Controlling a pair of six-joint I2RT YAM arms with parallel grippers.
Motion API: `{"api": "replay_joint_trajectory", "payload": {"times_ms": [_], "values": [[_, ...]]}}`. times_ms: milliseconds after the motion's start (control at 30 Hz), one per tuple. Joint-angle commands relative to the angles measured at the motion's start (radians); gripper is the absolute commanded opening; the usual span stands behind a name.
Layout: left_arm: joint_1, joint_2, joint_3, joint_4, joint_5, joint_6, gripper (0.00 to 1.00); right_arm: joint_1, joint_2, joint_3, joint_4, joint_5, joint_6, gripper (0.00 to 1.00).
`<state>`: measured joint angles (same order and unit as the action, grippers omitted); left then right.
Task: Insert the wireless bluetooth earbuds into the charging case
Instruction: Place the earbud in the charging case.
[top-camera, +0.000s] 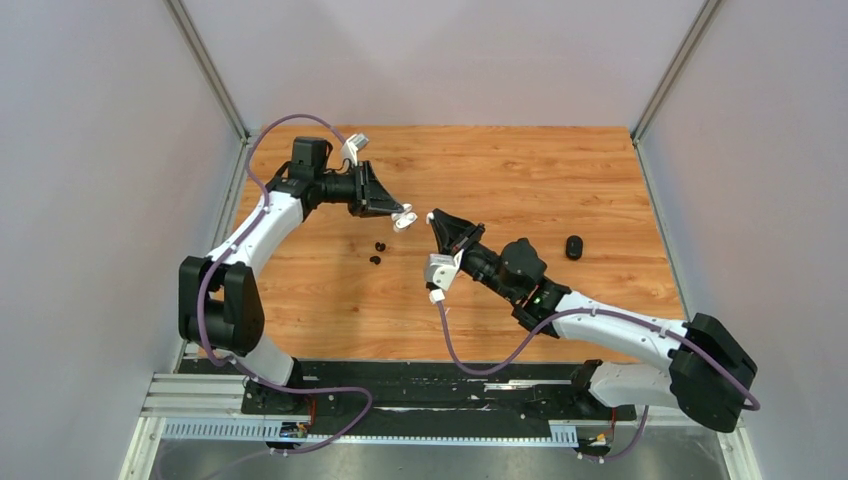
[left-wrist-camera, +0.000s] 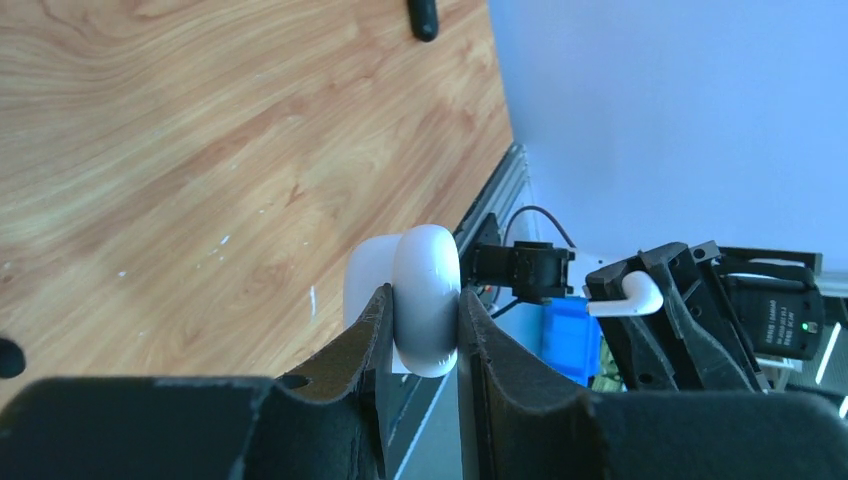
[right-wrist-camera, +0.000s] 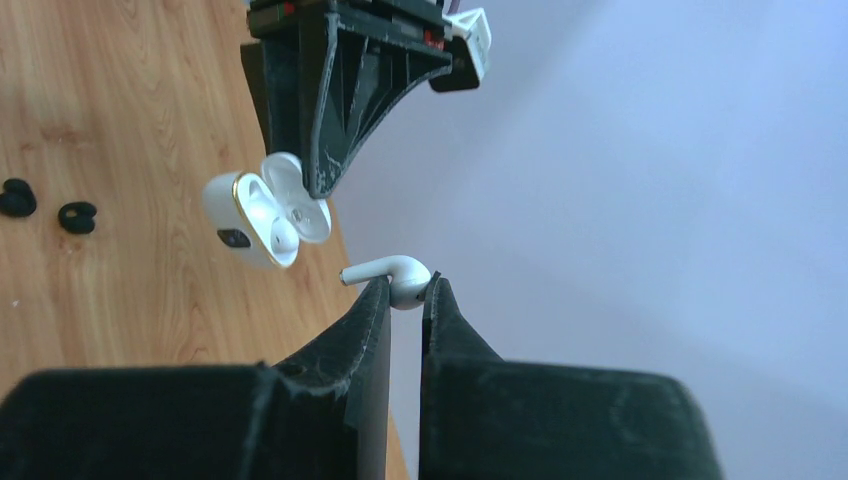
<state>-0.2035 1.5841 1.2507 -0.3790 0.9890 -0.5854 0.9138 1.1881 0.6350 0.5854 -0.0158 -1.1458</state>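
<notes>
The white charging case (top-camera: 405, 219) is clamped in my left gripper (top-camera: 398, 214), held above the table mid-field. In the left wrist view the case (left-wrist-camera: 428, 265) sits edge-on between the shut jaws of my left gripper (left-wrist-camera: 422, 300). In the right wrist view the case (right-wrist-camera: 262, 215) is open with its lid up, and a white rounded shape shows inside. My right gripper (right-wrist-camera: 408, 286) is shut on one white earbud (right-wrist-camera: 398, 272), whose stem points at the case a short gap away. It also shows in the left wrist view (left-wrist-camera: 630, 298). My right gripper (top-camera: 434, 218) faces the case.
Two small black pieces (top-camera: 377, 253) lie on the wooden table below the case and also show in the right wrist view (right-wrist-camera: 45, 207). A black oval object (top-camera: 574, 247) lies to the right. Grey walls enclose the table.
</notes>
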Motion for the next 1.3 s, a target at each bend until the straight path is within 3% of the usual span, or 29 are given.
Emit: {"api": "replay_joint_trajectory", "payload": {"times_ms": [0, 200, 767, 1267], "values": [[-0.007, -0.024, -0.036, 0.180, 0.118, -0.118, 0.00, 0.025, 0.040, 0.007, 0.197, -0.036, -0.078, 0.00], [-0.008, -0.072, -0.115, 0.318, 0.166, -0.164, 0.00, 0.036, 0.111, -0.016, 0.310, -0.102, -0.135, 0.00], [-0.009, -0.130, -0.182, 0.400, 0.234, -0.214, 0.00, 0.042, 0.225, -0.054, 0.449, -0.185, -0.212, 0.00], [-0.010, -0.149, -0.184, 0.384, 0.232, -0.201, 0.00, 0.059, 0.251, 0.010, 0.362, -0.143, -0.253, 0.00]]}}
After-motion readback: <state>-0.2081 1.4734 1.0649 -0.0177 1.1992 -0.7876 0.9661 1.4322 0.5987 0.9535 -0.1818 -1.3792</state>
